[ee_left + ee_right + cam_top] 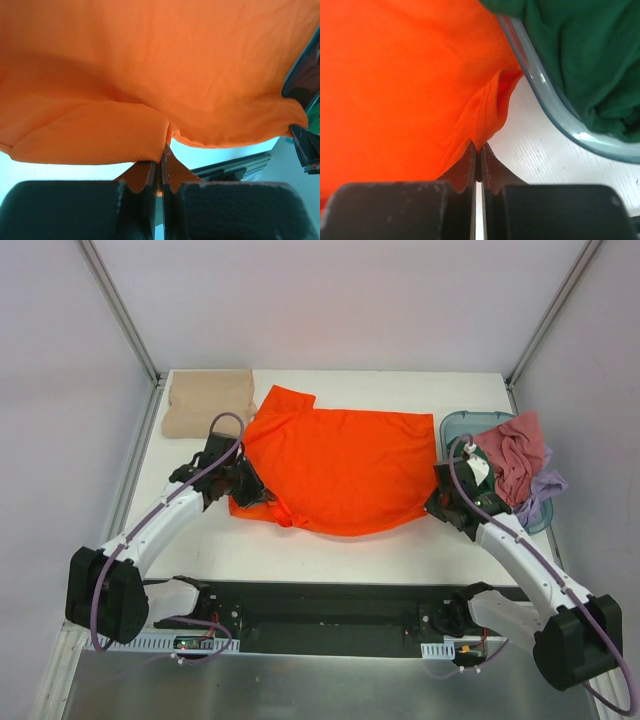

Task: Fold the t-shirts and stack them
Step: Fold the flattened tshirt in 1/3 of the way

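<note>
The bright orange t-shirt (340,468) lies spread across the middle of the table. My left gripper (246,485) is shut on its left edge; the pinched fold shows in the left wrist view (162,150), cloth (150,75) hanging above. My right gripper (441,502) is shut on its right hem, seen in the right wrist view (479,147), cloth (395,90) to the left. A folded tan-beige t-shirt (207,400) sits at the far left. Pink (515,450) and lilac (545,485) garments lie in the tub; a dark green one (585,55) shows there too.
The teal plastic tub (455,425) stands at the right edge of the table, its rim (545,95) close beside my right gripper. Metal frame posts rise at the table's back corners. A black rail runs along the near edge.
</note>
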{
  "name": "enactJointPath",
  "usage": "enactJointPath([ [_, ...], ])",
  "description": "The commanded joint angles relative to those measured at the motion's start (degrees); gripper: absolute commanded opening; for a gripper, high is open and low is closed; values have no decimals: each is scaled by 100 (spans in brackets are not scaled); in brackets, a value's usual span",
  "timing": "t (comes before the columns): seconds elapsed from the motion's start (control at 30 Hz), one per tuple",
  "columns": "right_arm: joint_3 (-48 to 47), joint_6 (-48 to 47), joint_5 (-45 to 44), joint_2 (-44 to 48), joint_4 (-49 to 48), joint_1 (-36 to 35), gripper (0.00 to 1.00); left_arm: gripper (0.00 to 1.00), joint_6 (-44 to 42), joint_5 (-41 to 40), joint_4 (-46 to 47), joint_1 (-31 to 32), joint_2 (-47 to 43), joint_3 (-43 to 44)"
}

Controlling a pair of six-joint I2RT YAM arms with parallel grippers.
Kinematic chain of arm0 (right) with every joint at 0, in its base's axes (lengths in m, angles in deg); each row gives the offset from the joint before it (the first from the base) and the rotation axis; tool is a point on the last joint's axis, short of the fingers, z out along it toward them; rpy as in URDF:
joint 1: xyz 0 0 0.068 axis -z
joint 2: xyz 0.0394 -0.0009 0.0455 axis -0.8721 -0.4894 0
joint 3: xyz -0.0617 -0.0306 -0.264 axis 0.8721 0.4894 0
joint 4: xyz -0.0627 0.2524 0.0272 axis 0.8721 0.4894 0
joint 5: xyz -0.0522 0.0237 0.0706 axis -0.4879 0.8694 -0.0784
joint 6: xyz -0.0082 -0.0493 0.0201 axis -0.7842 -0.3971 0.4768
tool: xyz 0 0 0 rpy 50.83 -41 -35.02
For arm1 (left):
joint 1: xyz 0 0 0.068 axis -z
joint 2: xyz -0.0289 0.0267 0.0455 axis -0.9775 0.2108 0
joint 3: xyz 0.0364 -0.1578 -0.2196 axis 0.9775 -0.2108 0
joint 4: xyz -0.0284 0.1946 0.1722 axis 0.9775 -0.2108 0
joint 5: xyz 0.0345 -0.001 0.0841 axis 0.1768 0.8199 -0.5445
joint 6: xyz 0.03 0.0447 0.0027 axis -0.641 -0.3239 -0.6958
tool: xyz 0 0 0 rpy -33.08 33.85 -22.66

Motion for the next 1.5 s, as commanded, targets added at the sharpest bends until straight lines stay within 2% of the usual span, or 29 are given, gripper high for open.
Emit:
enactJointPath([
  [0.0,-697,-415,90,-509,-60,209,0,0,-245,-16,209,-210,451,640],
  [0.53,-1823,-1294,336,-1889,-517,754,0,0,-886,-350,227,-588,1963,2169],
  [0.8,-2157,-1286,257,-2531,-543,895,1,0,-1062,-342,227,-746,2640,2627],
  [0.97,-2280,-1233,178,-2873,-587,956,2,0,-1027,-667,227,-799,2965,2811],
  [1.17,-2430,-1417,283,-3234,-990,974,6,0,-1089,-728,227,-834,3387,3031],
  [1.2,-2430,-1452,362,-3252,-1079,974,8,6,-1115,-763,236,-843,3448,3075],
  [1.23,-2482,-1514,406,-3296,-1123,982,11,17,-1150,-755,227,-852,3501,3145],
  [1.3,-2614,-1610,477,-3340,-1115,982,17,49,-1238,-676,227,-887,3581,3277],
  [1.33,-2684,-1689,555,-3331,-1071,982,25,65,-1273,-598,210,-896,3581,3347],
  [1.4,-2720,-1821,792,-3235,-1114,965,36,89,-1317,-553,218,-896,3467,3400],
  [1.43,-2676,-1874,924,-3147,-1167,956,42,99,-1317,-561,218,-896,3362,3374],
  [1.47,-2650,-1918,1012,-3051,-1202,947,48,99,-1308,-553,227,-896,3239,3331],
])
